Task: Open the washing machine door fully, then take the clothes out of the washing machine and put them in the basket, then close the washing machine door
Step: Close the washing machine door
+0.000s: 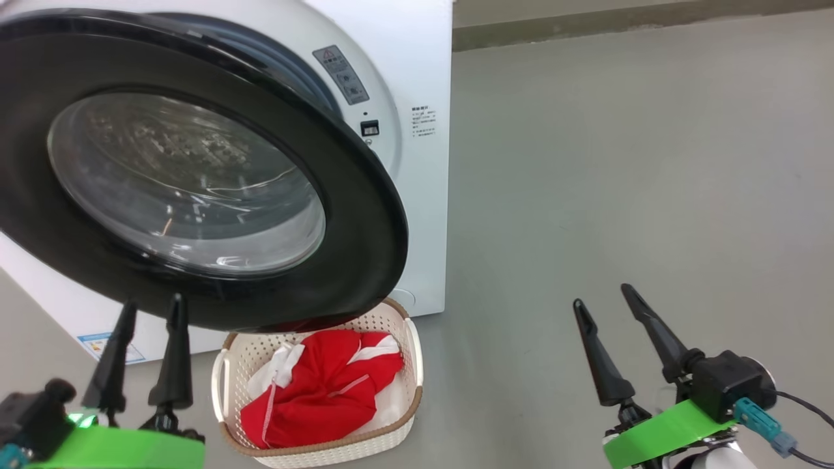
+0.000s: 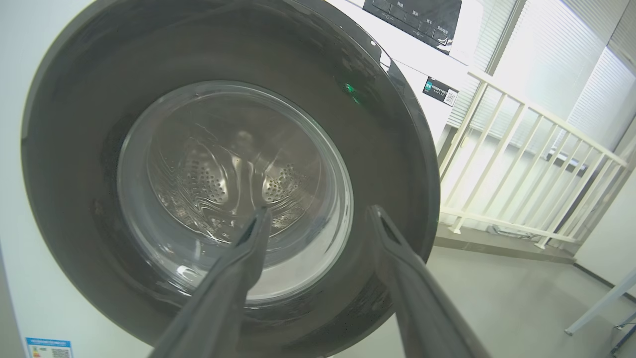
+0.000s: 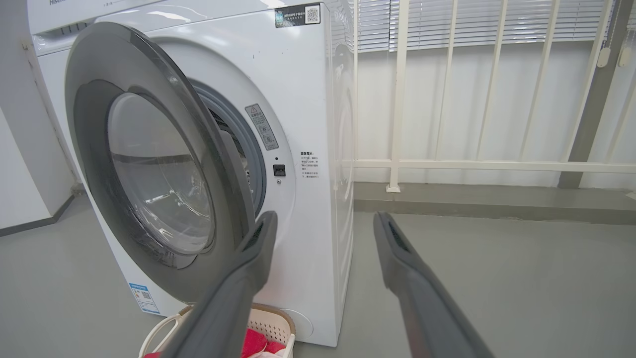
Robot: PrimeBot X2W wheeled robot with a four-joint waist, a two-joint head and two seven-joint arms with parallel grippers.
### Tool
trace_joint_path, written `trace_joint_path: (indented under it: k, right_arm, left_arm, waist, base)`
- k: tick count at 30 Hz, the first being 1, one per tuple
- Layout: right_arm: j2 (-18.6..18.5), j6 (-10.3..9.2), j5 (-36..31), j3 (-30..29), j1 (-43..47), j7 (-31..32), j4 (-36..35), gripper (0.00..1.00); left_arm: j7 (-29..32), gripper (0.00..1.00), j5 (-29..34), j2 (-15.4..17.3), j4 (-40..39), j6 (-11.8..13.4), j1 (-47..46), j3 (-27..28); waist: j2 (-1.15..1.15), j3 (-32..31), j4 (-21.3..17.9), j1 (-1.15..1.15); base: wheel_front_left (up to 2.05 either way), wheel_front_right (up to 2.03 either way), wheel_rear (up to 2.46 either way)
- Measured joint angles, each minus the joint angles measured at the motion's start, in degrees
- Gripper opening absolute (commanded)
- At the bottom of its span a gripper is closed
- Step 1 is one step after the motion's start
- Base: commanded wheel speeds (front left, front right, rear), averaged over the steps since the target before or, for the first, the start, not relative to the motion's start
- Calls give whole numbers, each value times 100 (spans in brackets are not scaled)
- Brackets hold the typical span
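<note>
Head view: a bare grey floor (image 1: 619,163) runs back to a wall at 12 o'clock. A white washing machine (image 1: 417,78) stands from 9 to 12 o'clock. Its round, black-rimmed door (image 1: 352,195) is part open, swung toward the camera. At 6 o'clock, below the door's lower edge, a cream basket (image 1: 410,365) holds the red and white clothes (image 1: 319,391). The left tool (image 1: 153,303), at 7 o'clock, has its fingers apart and empty, with the tips near the door's lower rim. The right tool (image 1: 601,295), at 4 o'clock, is also apart and empty, over open floor.

Left wrist view: the door's glass faces the spread fingers, and the drum behind it looks empty. A white railing (image 2: 521,149) stands at 3 o'clock.

Right wrist view: the gap between door and machine shows side-on, with the basket at 6 o'clock beneath it.

Closing the door seems to be the step in hand. A flat push on the black rim near its free edge should swing it shut. Whether the lower edge clears the basket cannot be told. The floor at 3 o'clock leaves room.
</note>
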Motion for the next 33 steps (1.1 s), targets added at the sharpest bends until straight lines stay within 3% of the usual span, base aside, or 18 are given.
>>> trace_joint_path:
  k: [6, 12, 20, 33]
  right_arm:
    - [9, -1, -46, -145, 43, 0, -93, 100]
    - [16, 0, -52, -309, 54, 0, -136, 100]
    - [20, -1, -53, -318, 109, 0, -160, 100]
    - [22, -1, -109, -198, 174, 0, 77, 100]
  left_arm:
    - [-18, 100, 1293, -179, -278, 100, 471, 282]
    - [-18, 100, 2004, -381, -213, 91, 878, 383]
    - [-18, 100, 2307, -688, -140, -45, 992, 614]
    - [-18, 100, 2582, -893, -91, -213, 1086, 805]
  waist:
    - [0, -46, 72, 0]
    - [0, -105, 133, 0]
    - [0, -170, 189, 0]
    - [0, -183, 244, 0]
  base:
    - [0, 0, 0]
    - [0, 0, 0]
    - [0, 0, 0]
    - [0, 0, 0]
